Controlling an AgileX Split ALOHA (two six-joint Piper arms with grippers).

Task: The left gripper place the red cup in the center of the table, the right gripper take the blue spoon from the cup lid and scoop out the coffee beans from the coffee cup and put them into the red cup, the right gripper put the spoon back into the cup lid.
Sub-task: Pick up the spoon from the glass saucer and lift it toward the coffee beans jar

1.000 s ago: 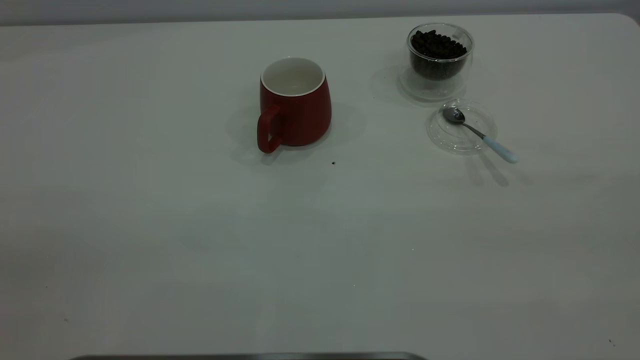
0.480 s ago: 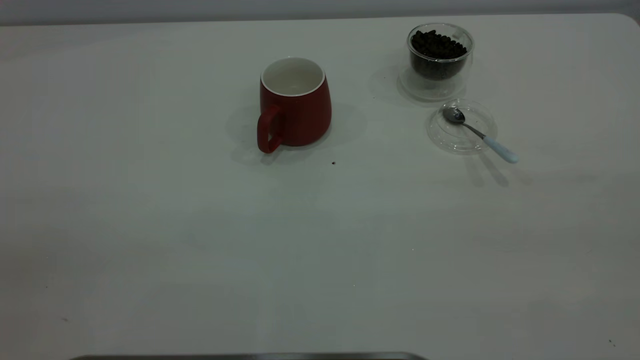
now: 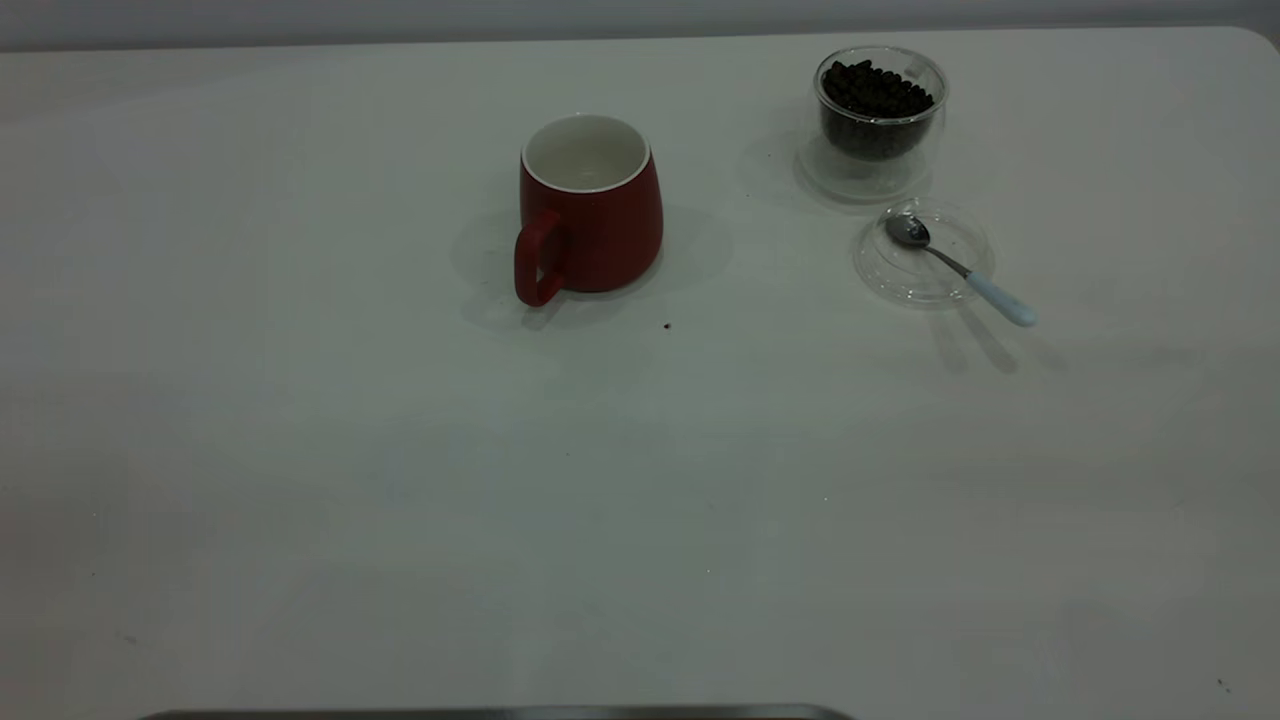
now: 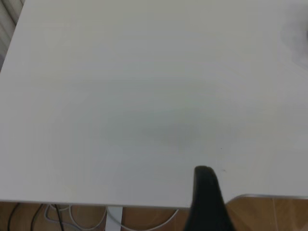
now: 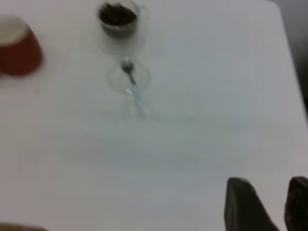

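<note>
The red cup (image 3: pixel 588 210) stands upright near the table's middle, its handle toward the front left and its white inside bare. The glass coffee cup (image 3: pixel 879 118) with dark beans stands at the back right. In front of it lies the clear cup lid (image 3: pixel 905 270). The blue-handled spoon (image 3: pixel 960 268) rests with its bowl on the lid and its handle out over the lid's rim. Neither gripper shows in the exterior view. My left gripper (image 4: pixel 262 202) shows one dark finger (image 4: pixel 206 197) over the table's edge. My right gripper (image 5: pixel 269 192) hangs open and empty, far from the spoon (image 5: pixel 132 82).
A small dark speck (image 3: pixel 667 325) lies on the white table (image 3: pixel 400 480) just in front of the red cup. Cables and a wooden floor (image 4: pixel 269 216) show beyond the table's edge in the left wrist view.
</note>
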